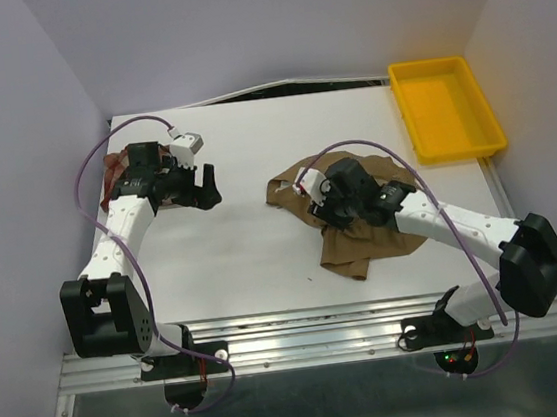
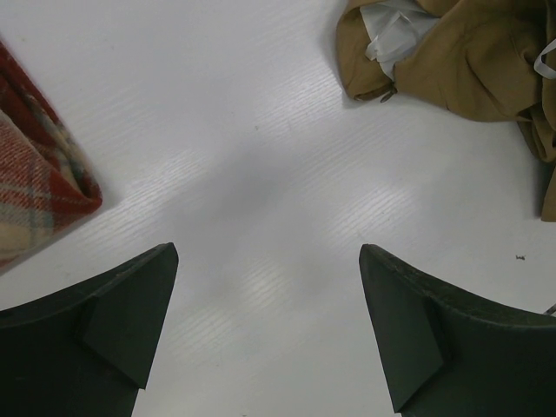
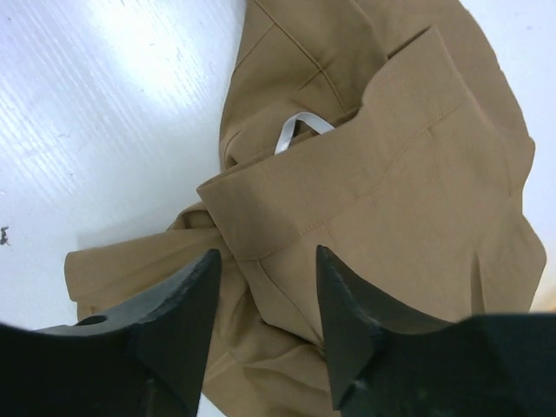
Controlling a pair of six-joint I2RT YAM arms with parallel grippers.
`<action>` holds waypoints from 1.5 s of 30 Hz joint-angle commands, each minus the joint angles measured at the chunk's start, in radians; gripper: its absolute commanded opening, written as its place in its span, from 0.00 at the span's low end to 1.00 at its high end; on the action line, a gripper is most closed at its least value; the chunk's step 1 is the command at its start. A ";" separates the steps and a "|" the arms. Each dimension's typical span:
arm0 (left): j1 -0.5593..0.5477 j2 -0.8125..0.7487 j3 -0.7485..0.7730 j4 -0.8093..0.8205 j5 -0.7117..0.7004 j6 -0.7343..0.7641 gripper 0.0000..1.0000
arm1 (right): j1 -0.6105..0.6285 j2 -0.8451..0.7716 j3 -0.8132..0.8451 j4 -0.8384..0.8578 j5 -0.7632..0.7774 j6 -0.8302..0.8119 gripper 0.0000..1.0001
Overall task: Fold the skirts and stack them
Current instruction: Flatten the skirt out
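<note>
The tan-brown skirt (image 1: 357, 235) lies crumpled in the middle of the table, and it also shows as the tan skirt (image 3: 391, 174) and at the upper right as the tan skirt (image 2: 452, 61). My right gripper (image 1: 317, 207) hovers well above it. In the right wrist view the right gripper (image 3: 268, 254) is open, its fingers hanging above the skirt with no fold between them. The folded plaid skirt (image 1: 114, 175) lies at the back left, partly hidden under my left arm; its corner, the plaid skirt (image 2: 35, 174), shows at the left. My left gripper (image 1: 208, 186) (image 2: 268, 250) is wide open over bare table.
A yellow tray (image 1: 445, 107) stands at the back right corner. A white hanger loop (image 3: 295, 130) sticks out of the tan skirt. White walls close in the table on the left, back and right.
</note>
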State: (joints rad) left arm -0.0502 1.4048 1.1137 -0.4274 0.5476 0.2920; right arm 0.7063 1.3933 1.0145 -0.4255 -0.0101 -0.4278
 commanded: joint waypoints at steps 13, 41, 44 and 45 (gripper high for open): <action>0.001 0.019 0.037 -0.027 0.002 -0.005 0.98 | 0.142 0.059 -0.131 0.229 0.220 -0.066 0.57; 0.000 0.043 0.026 0.028 0.020 0.010 0.96 | 0.142 0.077 -0.068 0.430 0.377 -0.209 0.01; -0.020 0.063 0.021 0.073 0.038 0.013 0.96 | 0.124 0.012 -0.015 0.367 0.322 -0.226 0.01; -0.031 0.068 0.023 0.111 0.034 0.013 0.96 | 0.124 -0.032 -0.001 0.349 0.287 -0.232 0.01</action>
State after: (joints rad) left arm -0.0555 1.4563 1.1145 -0.4133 0.5438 0.2916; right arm 0.8375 1.4891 0.9035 -0.0753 0.3408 -0.6338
